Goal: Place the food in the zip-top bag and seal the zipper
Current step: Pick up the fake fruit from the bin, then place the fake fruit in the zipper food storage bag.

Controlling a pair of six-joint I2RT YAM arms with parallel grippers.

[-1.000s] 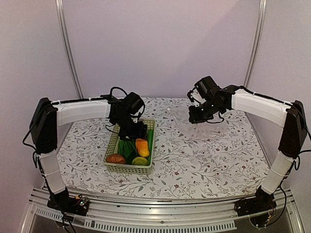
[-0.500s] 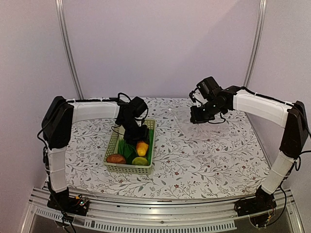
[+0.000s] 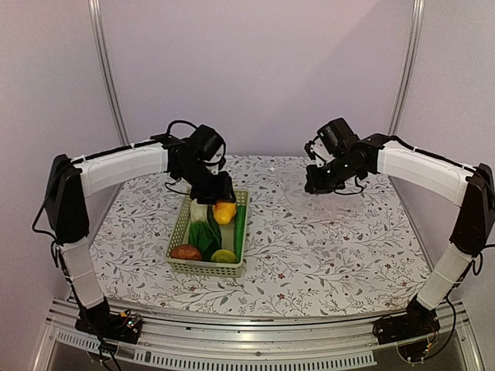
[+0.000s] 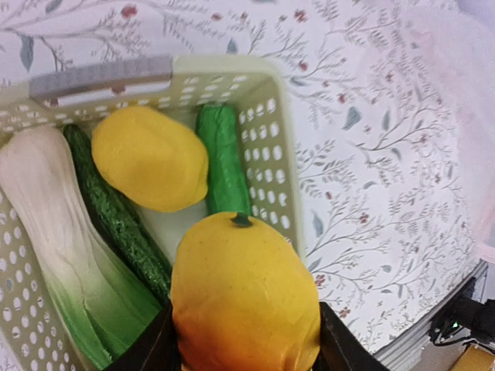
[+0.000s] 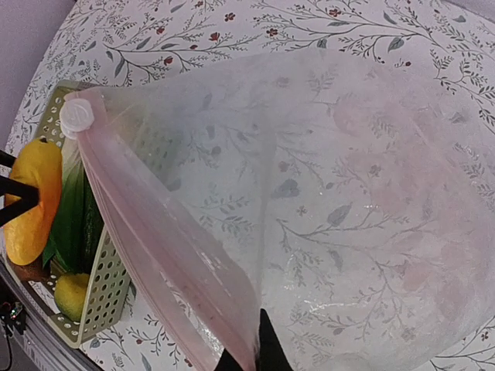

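Observation:
My left gripper [image 3: 222, 202] is shut on a yellow-orange fruit [image 4: 244, 301] and holds it above the pale green basket [image 3: 179, 228]; the fruit also shows in the top view [image 3: 224, 212]. In the basket lie a yellow fruit [image 4: 149, 158], a bok choy [image 4: 54, 232], a cucumber [image 4: 116, 220], a reddish-brown piece [image 3: 185, 252] and a yellow-green fruit [image 3: 223, 256]. My right gripper [image 3: 315, 185] is shut on the pinkish zipper edge [image 5: 155, 255] of the clear zip-top bag [image 5: 332, 216], holding it lifted over the table's far right.
The flowered tablecloth [image 3: 325, 247] covers the table. A white slider tab [image 5: 76, 116] sits at the far end of the bag's zipper. Metal frame posts [image 3: 108, 77] stand at the back corners.
My left gripper has lifted the yellow-orange fruit out of the basket and moved back and up. The right gripper with the bag has barely moved.

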